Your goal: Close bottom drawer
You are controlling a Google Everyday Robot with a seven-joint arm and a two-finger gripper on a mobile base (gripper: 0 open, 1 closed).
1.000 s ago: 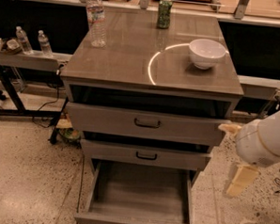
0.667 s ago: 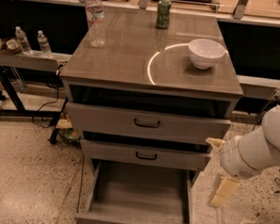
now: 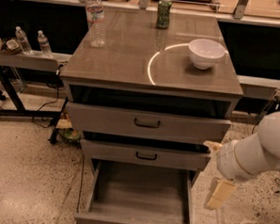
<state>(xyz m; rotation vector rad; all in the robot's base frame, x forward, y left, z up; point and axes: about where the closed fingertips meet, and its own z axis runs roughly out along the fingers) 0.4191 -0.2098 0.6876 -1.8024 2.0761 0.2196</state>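
The bottom drawer [image 3: 140, 194] of the grey wood-grain cabinet is pulled far out. Its plain grey box is empty and its front panel [image 3: 125, 223] lies at the lower edge of the view. My gripper [image 3: 215, 170] is on the white arm at the right, just beside the drawer's right side wall and apart from it. Its cream fingers [image 3: 219, 193] stand apart with nothing between them. One points down and the other tip is near the middle drawer's right end.
The top drawer [image 3: 148, 123] and middle drawer [image 3: 146, 155] are each slightly open. On the cabinet top stand a water bottle [image 3: 95, 19], a green can [image 3: 164, 12] and a white bowl [image 3: 206, 52]. A side shelf with small bottles [image 3: 22, 39] is at the left.
My arm and gripper have moved left and a little down, closer to the cabinet's right side. The drawers have not moved.
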